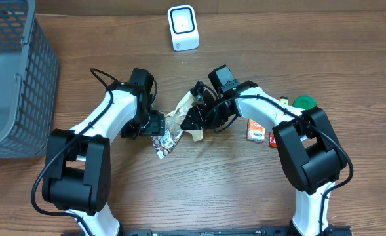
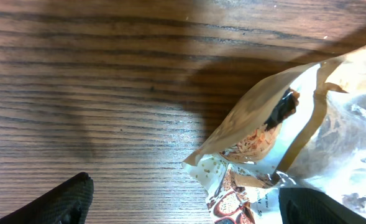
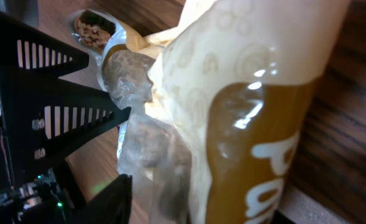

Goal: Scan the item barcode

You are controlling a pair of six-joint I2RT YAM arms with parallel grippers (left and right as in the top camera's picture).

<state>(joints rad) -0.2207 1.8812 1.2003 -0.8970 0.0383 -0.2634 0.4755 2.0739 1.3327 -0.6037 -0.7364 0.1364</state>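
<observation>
I had two tools on the surface (image 1: 199, 190), one on each arm, and one snack bag (image 1: 170, 139) lay between them near the middle. My left tool (image 1: 154, 124) stood with its two fingers (image 2: 71, 199) wide apart. The bag's printed end reached in between them close by the right-hand finger, and neither finger pressed it. My right tool (image 1: 194, 119) sat over the bag's upper, tan end. Its wrist view was filled by glossy wrapper, and its jaws were not yet clamped on it. One white scanner (image 1: 183, 27) stood upright at the far edge, well apart from the bag. One grey mesh basket (image 1: 9, 78) filled the far left corner. By my right arm lay two orange packets (image 1: 256, 130), side by side, and one green round thing (image 1: 304, 101).
</observation>
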